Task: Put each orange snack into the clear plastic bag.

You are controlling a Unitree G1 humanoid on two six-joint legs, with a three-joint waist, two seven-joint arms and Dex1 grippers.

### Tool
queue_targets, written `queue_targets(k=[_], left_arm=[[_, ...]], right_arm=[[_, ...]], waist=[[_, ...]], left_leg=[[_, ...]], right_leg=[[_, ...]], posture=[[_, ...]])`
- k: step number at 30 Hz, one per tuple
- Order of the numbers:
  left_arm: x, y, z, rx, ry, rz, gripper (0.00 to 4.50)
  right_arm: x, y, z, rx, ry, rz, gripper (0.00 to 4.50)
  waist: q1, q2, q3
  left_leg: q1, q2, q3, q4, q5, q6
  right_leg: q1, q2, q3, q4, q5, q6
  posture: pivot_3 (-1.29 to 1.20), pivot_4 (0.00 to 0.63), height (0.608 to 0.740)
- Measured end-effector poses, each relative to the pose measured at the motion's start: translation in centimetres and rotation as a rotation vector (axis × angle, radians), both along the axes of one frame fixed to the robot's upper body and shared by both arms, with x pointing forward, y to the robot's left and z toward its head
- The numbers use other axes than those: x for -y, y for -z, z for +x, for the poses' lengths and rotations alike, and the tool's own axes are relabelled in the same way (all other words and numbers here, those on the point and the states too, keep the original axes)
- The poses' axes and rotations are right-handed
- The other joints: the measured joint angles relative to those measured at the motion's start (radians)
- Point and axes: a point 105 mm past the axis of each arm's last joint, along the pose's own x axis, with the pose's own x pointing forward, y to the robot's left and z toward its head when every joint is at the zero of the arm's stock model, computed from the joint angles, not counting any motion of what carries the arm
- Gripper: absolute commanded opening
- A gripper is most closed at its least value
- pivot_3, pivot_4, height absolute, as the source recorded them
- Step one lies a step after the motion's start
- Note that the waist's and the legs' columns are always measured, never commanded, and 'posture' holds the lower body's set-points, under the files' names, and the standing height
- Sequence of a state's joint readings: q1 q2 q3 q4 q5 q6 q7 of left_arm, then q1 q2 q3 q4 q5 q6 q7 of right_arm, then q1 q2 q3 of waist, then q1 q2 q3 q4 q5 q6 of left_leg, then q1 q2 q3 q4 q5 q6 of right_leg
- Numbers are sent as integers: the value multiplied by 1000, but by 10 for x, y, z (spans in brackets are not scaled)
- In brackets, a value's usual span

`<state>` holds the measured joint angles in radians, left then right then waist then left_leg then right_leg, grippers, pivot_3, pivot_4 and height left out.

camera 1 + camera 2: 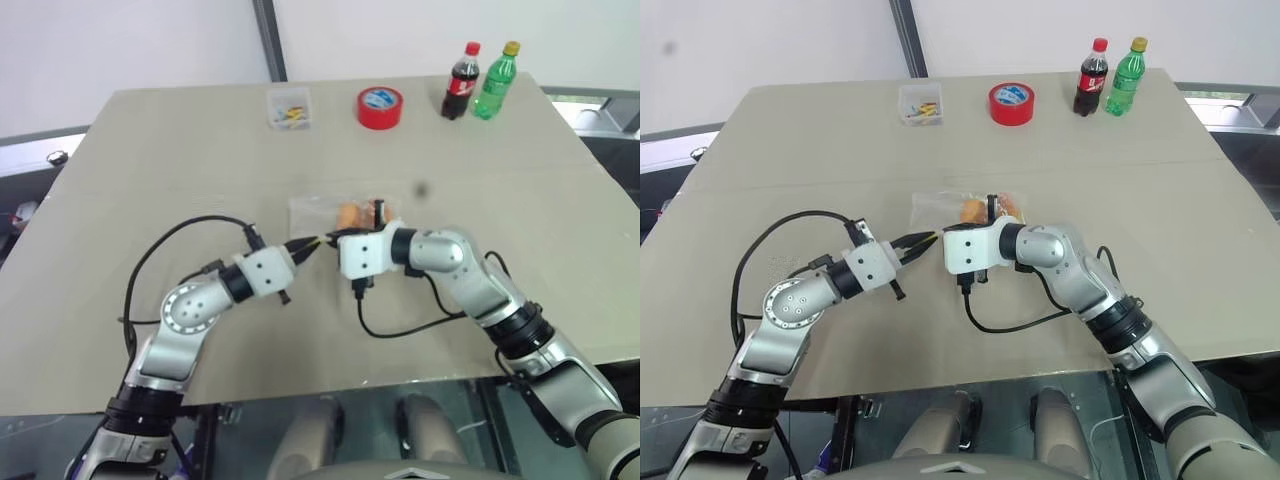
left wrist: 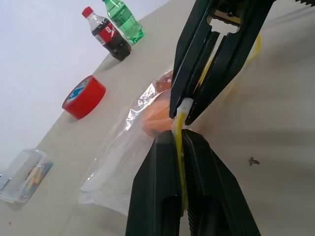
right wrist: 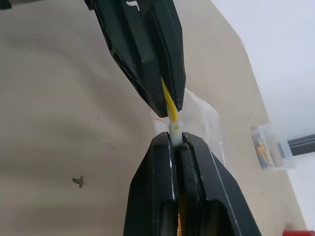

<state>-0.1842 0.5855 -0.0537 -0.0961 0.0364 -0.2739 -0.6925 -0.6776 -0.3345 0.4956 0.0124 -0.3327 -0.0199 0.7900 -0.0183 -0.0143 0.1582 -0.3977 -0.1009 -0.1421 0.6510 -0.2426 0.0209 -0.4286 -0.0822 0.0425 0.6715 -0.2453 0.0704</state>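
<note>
The clear plastic bag [image 1: 312, 210] lies at the table's middle with orange snacks [image 1: 350, 214] inside it, the snacks [image 2: 155, 115] showing through the film. My left gripper [image 2: 175, 140] is shut on the bag's yellow seal strip [image 2: 179, 162]. Tip to tip with it, my right gripper [image 3: 175, 139] is shut on the white slider [image 3: 175, 129] of that same strip. Both grippers meet just in front of the bag, the left gripper [image 1: 303, 246] coming from the left and the right gripper [image 1: 335, 238] from the right.
Along the table's far edge stand a small clear box [image 1: 289, 108] of coloured bits, a red tape roll [image 1: 380, 107], a cola bottle [image 1: 462, 80] and a green bottle [image 1: 497, 80]. Black cables loop from both wrists over the beige table [image 1: 150, 170].
</note>
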Motion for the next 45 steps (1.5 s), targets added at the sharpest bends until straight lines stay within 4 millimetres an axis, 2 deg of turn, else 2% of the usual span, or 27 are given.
queue_targets(k=[2, 3, 10, 13, 15, 31, 32, 33, 35, 37, 44, 45], left_arm=[[0, 0, 0, 1, 0, -1, 0], [0, -1, 0, 3, 0, -1, 0], [0, -1, 1, 6, -1, 0, 0], [0, -1, 1, 7, -2, 0, 0], [0, -1, 1, 7, -3, 6, 0], [0, -1, 1, 7, -12, 2, 0], [0, 0, 1, 7, -12, 1, 0], [0, -1, 1, 7, -11, -1, 0], [0, -1, 1, 7, -10, -3, 0], [0, -1, 1, 7, -10, -4, 0], [0, -1, 1, 6, -10, -8, 0], [0, -1, 1, 6, -10, -8, 0]], right_arm=[[-1, 0, -2, -24, -8, 6, 1168], [-2, -1, -2, -25, -13, 8, 2012], [-5, -2, -6, -32, -31, 16, 2113], [-7, -3, -7, -42, -38, 24, 1295], [-8, -3, -7, -43, -39, 28, 400], [-7, -3, -6, -40, -27, 24, 400], [-7, -3, -6, -45, -26, 25, 984], [-7, -4, -6, -49, -22, 24, 1209], [-6, -3, -5, -54, -12, 22, 2281], [-6, -3, -4, -49, -8, 24, 3081], [-6, -4, -4, -42, -1, 29, 3154], [-6, -4, -4, -42, -1, 29, 2921]], waist=[[0, 0, 0], [0, 0, 0], [0, 0, 0], [-1, 0, 0], [0, 0, 0], [0, 0, 0], [0, 0, 0], [0, 0, 0], [0, 0, 0], [-1, 0, 0], [0, 0, 0], [0, 0, 0]], left_leg=[[0, 0, 0, 0, 0, 0], [0, 0, 0, 0, 0, 0], [0, 0, 0, 0, 0, 0], [0, 0, 0, 0, 0, 0], [0, 0, 0, 0, 0, 0], [0, 0, 0, 0, 0, 0], [0, 0, 0, 0, 0, 0], [0, 0, 0, 0, 0, 0], [0, 0, 0, 0, 0, 0], [0, 0, 0, 0, 0, 0], [0, 0, 0, 0, 0, 0], [0, 0, 0, 0, 0, 0]], right_leg=[[0, 0, 0, 0, 0, 0], [0, 0, 0, 0, 0, 0], [0, 0, 0, 0, 0, 0], [0, 0, 0, 0, 0, 0], [0, 0, 0, 0, 0, 0], [0, 0, 0, 0, 0, 0], [0, 0, 0, 0, 0, 0], [0, 0, 0, 0, 0, 0], [0, 0, 0, 0, 0, 0], [0, 0, 0, 0, 0, 0], [0, 0, 0, 0, 0, 0], [0, 0, 0, 0, 0, 0]], posture=[[0, 150, 740], [0, 150, 740], [0, 150, 740], [0, 150, 740], [0, 150, 740], [0, 150, 740], [0, 150, 740], [0, 150, 740], [0, 150, 740], [0, 150, 740], [0, 150, 740], [0, 150, 740]])
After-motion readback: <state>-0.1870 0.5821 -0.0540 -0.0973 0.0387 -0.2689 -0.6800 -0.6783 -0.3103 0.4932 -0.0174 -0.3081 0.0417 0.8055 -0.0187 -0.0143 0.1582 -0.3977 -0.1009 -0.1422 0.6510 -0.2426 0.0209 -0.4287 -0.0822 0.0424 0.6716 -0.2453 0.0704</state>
